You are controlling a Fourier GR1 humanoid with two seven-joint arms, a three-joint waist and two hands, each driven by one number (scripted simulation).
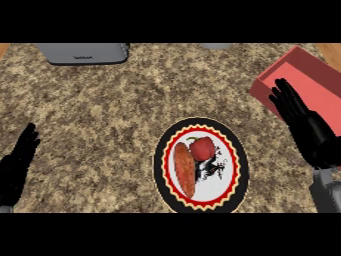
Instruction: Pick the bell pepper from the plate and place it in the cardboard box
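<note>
Speckled granite tabletop carries a round plate with a red zigzag border, and on it the red bell pepper lies just beside a long orange sweet potato. At the right sits the red box (open-topped). Right hand hovers over its near edge, fingers straight, holding nothing. Left hand rests open at the lower left.

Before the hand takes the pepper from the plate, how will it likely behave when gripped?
The pepper looks rounded and glossy, so it may slip or roll. It lies against a long orange item, which might shift too. The plate looks flat, so little would stop rolling.
</note>
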